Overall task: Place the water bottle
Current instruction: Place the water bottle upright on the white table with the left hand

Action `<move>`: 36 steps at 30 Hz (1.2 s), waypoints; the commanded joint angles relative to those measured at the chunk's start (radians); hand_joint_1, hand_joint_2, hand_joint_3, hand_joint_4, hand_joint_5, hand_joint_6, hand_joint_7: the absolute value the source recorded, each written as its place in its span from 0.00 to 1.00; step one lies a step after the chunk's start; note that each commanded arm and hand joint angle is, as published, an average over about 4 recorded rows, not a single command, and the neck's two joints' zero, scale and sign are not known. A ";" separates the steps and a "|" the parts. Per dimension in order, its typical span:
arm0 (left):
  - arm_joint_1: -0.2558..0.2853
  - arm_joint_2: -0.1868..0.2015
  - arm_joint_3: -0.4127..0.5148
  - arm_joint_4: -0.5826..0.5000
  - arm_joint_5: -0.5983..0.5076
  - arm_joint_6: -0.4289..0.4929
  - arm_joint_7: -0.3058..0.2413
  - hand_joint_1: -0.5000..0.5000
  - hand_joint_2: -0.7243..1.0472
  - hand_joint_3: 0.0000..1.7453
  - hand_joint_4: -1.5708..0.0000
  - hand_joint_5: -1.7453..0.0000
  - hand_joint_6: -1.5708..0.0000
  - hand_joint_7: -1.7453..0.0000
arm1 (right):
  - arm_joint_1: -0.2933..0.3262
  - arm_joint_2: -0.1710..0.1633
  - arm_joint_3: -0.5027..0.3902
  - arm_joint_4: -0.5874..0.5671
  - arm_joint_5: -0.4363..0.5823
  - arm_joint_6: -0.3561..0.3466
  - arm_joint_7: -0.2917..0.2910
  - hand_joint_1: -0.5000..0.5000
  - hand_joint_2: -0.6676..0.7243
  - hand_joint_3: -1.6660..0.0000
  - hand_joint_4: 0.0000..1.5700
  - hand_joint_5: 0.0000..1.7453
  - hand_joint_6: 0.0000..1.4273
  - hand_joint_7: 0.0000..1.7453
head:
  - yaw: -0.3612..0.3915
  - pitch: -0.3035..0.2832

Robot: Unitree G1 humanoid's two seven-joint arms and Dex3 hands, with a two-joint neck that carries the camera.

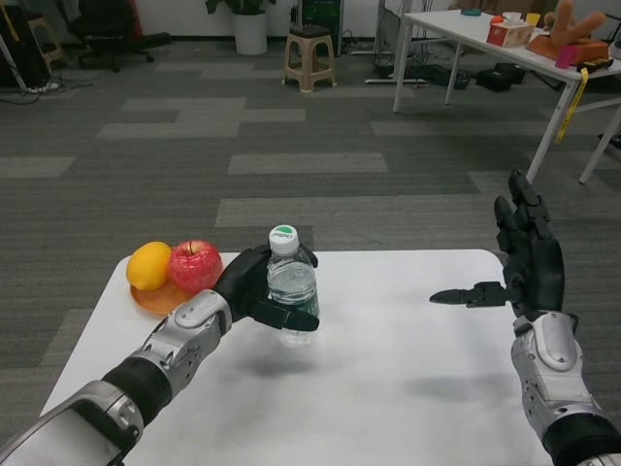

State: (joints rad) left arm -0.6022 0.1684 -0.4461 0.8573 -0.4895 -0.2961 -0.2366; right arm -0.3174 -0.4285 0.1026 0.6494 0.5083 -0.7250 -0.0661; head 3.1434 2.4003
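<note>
A clear water bottle [290, 283] with a white cap stands upright at the middle-left of the white table [388, 369]. My left hand [254, 288] wraps around its body from the left and holds it; whether its base touches the table I cannot tell. My right hand [522, 257] is raised over the table's right side, fingers spread and upright, thumb pointing left, holding nothing.
An orange plate [155, 297] with a lemon [148, 265] and a red apple [194, 265] sits at the table's far left corner, just left of the bottle. Beyond the table are grey carpet, a stool [310, 56] and another white table [505, 49].
</note>
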 commanded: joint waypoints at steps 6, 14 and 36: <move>-0.066 -0.013 -0.069 0.145 -0.054 -0.091 0.033 1.00 0.86 0.16 0.67 0.00 0.30 0.12 | -0.009 -0.001 0.001 0.018 0.002 -0.005 -0.001 0.33 0.55 0.95 0.00 0.00 0.00 0.04 | 0.000 -0.004; -0.086 -0.021 -0.123 0.210 -0.057 -0.092 0.042 1.00 0.94 0.14 0.71 0.00 0.28 0.12 | -0.011 -0.001 0.003 0.023 0.002 -0.005 -0.001 0.34 0.55 0.95 0.00 0.00 0.00 0.04 | -0.004 -0.005; -0.071 -0.027 -0.229 0.276 -0.159 -0.089 0.037 0.73 1.00 0.10 0.76 0.00 0.33 0.04 | -0.008 0.003 0.008 0.008 0.002 -0.005 -0.001 0.33 0.55 0.95 0.00 0.00 0.00 0.04 | 0.008 0.005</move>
State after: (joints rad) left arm -0.7023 0.1382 -0.6612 1.1055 -0.6578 -0.4098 -0.1978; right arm -0.3174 -0.4282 0.1106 0.6676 0.5083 -0.7250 -0.0661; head 3.1504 2.4044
